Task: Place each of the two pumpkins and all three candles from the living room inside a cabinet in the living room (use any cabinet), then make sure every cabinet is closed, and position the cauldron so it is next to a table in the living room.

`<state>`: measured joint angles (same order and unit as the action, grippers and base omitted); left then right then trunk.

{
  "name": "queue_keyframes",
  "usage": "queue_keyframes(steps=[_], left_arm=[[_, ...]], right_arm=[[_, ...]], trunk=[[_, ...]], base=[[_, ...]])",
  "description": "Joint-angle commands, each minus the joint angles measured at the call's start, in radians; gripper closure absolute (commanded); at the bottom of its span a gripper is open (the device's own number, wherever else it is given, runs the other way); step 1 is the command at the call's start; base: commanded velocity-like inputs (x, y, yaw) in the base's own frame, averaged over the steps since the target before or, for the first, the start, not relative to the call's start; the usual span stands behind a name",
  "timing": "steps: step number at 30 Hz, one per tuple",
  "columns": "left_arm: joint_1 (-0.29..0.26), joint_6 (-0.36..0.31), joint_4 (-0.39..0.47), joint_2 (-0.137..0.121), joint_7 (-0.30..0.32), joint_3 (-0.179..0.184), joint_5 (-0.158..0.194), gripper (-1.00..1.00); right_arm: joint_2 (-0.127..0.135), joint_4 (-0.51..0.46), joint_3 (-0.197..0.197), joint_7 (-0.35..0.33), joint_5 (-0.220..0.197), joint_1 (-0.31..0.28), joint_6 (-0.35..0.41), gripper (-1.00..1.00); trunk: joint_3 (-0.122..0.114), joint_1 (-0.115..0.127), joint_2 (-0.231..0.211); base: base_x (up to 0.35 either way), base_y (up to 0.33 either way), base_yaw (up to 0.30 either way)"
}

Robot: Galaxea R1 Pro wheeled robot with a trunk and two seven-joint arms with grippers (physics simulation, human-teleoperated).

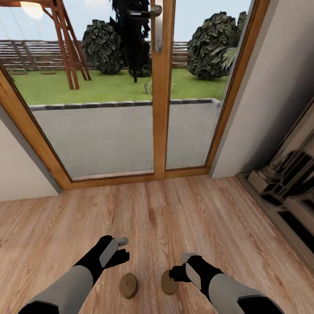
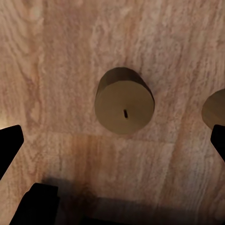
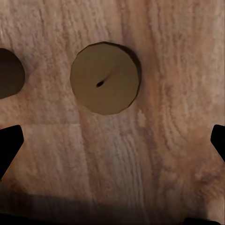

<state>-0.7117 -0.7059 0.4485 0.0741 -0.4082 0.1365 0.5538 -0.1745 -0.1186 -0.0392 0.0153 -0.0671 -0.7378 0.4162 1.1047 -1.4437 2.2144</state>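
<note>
Both grippers — left gripper (image 1: 118, 249), right gripper (image 1: 179, 267) — are held wide open, empty; either candle (image 1: 128, 285) could be toppled by an off-centre descent.

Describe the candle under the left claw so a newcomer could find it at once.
Start at the glass door and come back down the wooden floor to the robot's two arms. Two squat tan candles stand between them; the one meant sits nearer the left claw, slightly closer to the robot than its twin.

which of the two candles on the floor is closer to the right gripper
The squat tan-brown cylindrical candle on the right of the pair, beside the right gripper; the other candle lies further left, toward the left gripper.
</note>
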Motion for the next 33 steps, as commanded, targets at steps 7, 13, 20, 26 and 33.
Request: queue_keyframes(steps=[7, 13, 20, 26, 33], left_arm=[[0.000, 0.000, -0.001, -0.001, 0.000, 0.000, 0.000, -1.00], [0.000, 0.001, -0.001, -0.002, 0.000, -0.001, 0.002, -1.00], [0.000, 0.003, -0.002, -0.004, 0.000, -0.002, 0.004, -1.00], [0.000, 0.003, -0.002, -0.004, 0.000, -0.003, 0.005, -1.00], [0.000, 0.008, 0.007, -0.005, 0.001, -0.002, 0.005, -1.00]], right_arm=[[0.000, -0.005, -0.002, -0.032, 0.012, 0.000, -0.009, -1.00], [0.000, -0.006, -0.002, -0.030, 0.014, 0.000, -0.010, -1.00], [0.000, -0.006, -0.002, -0.029, 0.014, 0.000, -0.009, -1.00], [0.000, -0.006, -0.002, -0.031, 0.014, 0.000, -0.010, -1.00], [0.000, -0.014, -0.002, -0.026, 0.017, 0.000, -0.010, -1.00]], trunk=[[0.022, -0.027, 0.049], [0.030, -0.035, 0.063], [0.032, -0.035, 0.063], [0.033, -0.035, 0.063], [0.033, -0.035, 0.063]], base=[[0.000, 0.000, 0.002], [0.000, 0.000, 0.191], [0.000, 0.000, 0.275], [0.000, 0.000, 0.111], [0.000, 0.000, 0.006]])
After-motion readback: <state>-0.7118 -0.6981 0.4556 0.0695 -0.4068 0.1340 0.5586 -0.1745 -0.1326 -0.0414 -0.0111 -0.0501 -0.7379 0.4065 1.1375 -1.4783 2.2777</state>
